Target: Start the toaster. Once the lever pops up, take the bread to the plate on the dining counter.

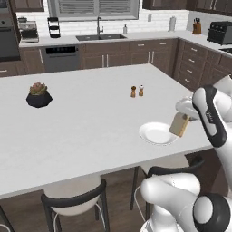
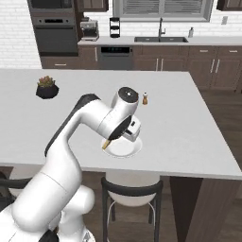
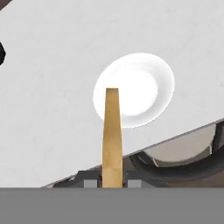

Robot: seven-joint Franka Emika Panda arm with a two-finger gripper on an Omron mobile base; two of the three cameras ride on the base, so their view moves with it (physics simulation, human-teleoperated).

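Hand view first: the claw is pinching the bread edge-on, jaws pressed against its two flat faces, so the slice shows as a thin golden-brown strip rising from the bottom of the frame. Beyond its tip sits the plate, round, plain and glossy white, on the smooth pale bench.

Over in the left base view the bread hangs tilted in the air just above the right rim of the plate, not touching it. From the right base camera the claw is tucked under the white wrist, with a sliver of toast poking down over the plate.

As for handling, the slice looks light, dry and stiff, probably brittle at the crust, so a firm squeeze risks cracking it. Holding it across the faces near one edge seems sound; it should drop flat once let go. Further off on the bench stand two small shakers and a dark bowl holding a succulent.
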